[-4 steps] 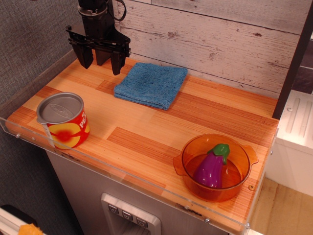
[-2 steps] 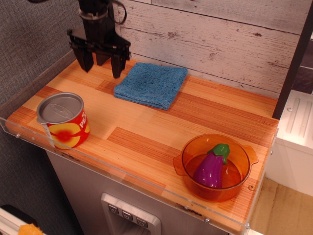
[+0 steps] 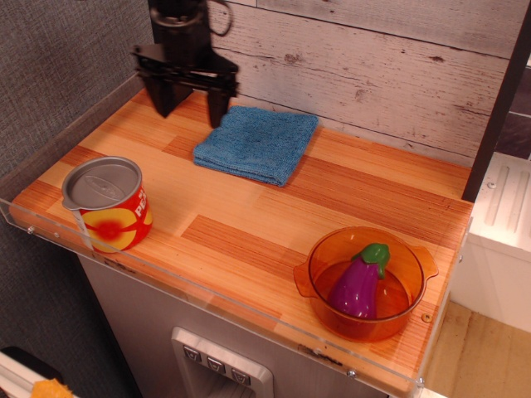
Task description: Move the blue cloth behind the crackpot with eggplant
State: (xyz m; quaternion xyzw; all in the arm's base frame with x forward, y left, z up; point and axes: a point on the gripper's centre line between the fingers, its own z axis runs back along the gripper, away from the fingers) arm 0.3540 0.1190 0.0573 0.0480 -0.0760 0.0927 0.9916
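Note:
The blue cloth [image 3: 257, 143] lies folded flat on the wooden counter near the back wall. My gripper [image 3: 190, 109] is black, open and empty, hanging above the counter at the cloth's back left corner, its right finger just over the cloth's left edge. The crackpot [image 3: 365, 282], a translucent orange pot with two small handles, sits at the front right. The purple eggplant [image 3: 358, 282] with a green cap lies inside it.
A red-and-yellow can [image 3: 108, 204] with a grey lid stands at the front left. A clear acrylic rim [image 3: 207, 294] runs along the counter's front and left edges. A whitewashed plank wall [image 3: 373, 75] backs the counter.
My gripper has moved to the right and slightly back, from left of the cloth to its back left corner. It stays open. The cloth, pot and can have not moved.

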